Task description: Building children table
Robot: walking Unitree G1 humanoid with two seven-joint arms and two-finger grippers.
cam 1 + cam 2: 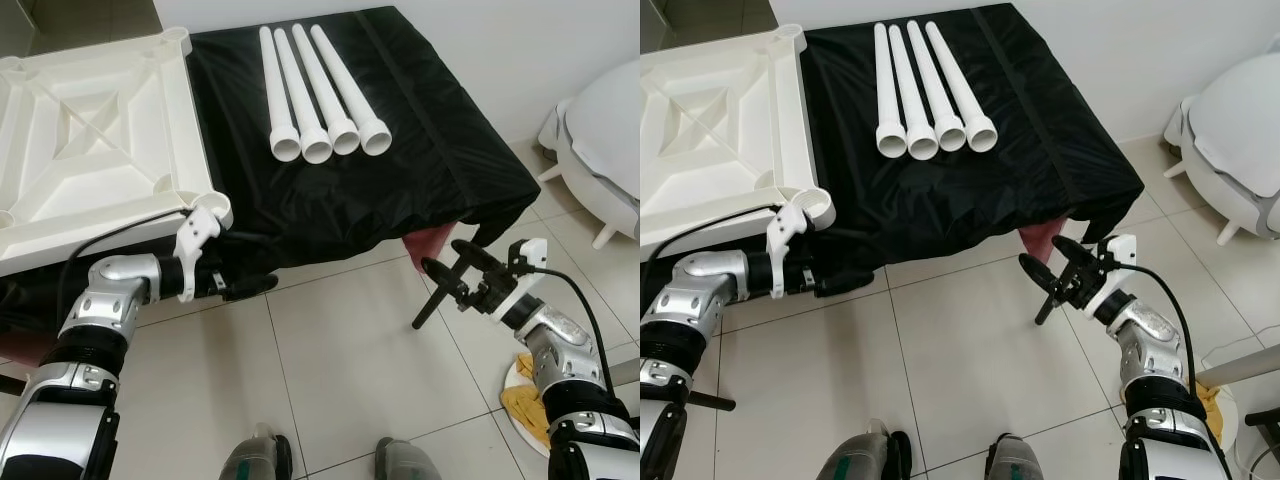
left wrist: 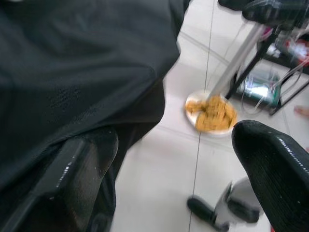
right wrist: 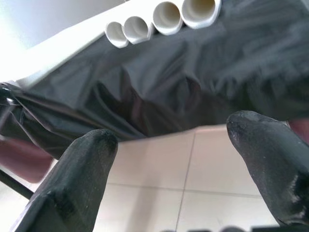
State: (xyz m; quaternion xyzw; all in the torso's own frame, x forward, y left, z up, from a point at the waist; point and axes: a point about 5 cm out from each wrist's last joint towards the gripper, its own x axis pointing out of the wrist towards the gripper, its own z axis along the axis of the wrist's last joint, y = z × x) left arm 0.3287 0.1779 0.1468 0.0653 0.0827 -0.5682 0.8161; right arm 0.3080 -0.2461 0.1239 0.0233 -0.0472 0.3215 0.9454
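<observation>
One white moulded plastic tabletop is laid underside up on the black cloth-covered surface, so its corner sockets can be reached. Four white tapered plastic legs are lined up beside it. The left gripper is held low at the table's front edge and the right gripper over the tiled floor, fingers apart and empty

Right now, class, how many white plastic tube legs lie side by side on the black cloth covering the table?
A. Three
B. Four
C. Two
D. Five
B. Four white plastic tube legs lie side by side on the black cloth, their open ends towards the robot, beside the upturned white plastic tabletop; the right wrist view also shows four open tube ends.
</observation>
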